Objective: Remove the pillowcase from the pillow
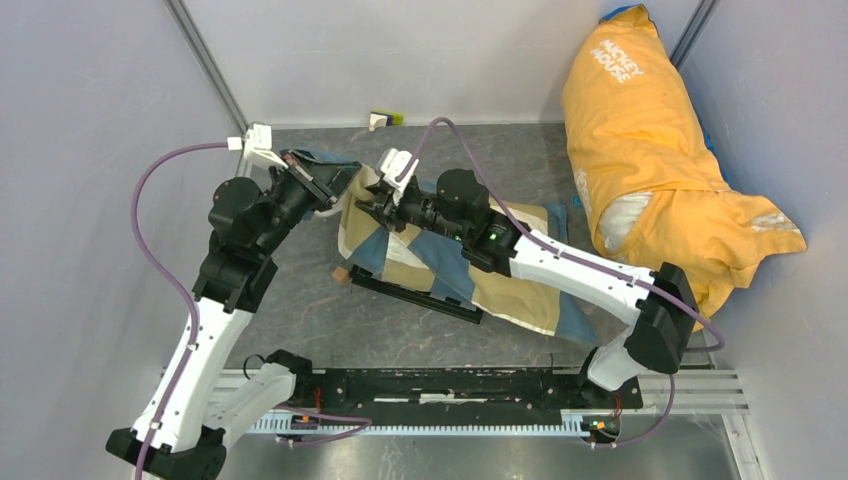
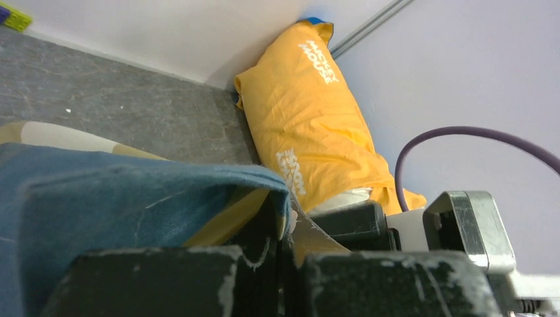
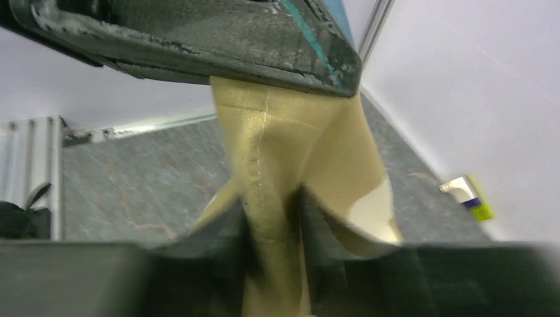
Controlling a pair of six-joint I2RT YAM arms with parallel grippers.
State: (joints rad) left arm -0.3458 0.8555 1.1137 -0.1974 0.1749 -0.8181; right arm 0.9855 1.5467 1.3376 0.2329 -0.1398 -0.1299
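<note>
The pillowcase, in blue, tan and cream checks, lies stuffed across the middle of the table. Its far-left end is lifted. My left gripper is shut on that end's blue edge; the left wrist view shows blue fabric pinched at the gripper. My right gripper is right beside it, closing on a tan seam of the pillowcase, which is not yet pinched. The pillow is hidden inside the case; I cannot tell whether a cream patch in the right wrist view is pillow or lining.
A big orange "Mickey Mouse" bundle fills the back right corner and shows in the left wrist view. A black bar lies under the pillowcase's near edge. A small yellow-green and white item sits at the back wall.
</note>
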